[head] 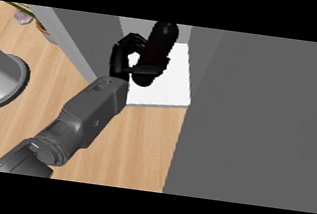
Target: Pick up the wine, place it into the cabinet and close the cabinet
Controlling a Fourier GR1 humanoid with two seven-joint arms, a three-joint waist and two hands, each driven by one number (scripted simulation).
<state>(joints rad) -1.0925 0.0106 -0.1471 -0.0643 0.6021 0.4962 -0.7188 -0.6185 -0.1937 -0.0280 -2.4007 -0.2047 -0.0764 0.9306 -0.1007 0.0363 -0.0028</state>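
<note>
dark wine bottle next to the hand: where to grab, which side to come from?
Take the wine bottle round the middle of its long body, coming from its left, where the left hand is. The body is slim and round there, that side is open, and the grey panel closes off its right.

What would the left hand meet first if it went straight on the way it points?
Probably the cabinet's grey back wall. The left hand, curled round the wine bottle, points up the view over the white shelf, with nothing else seen ahead; depth is unclear.
</note>
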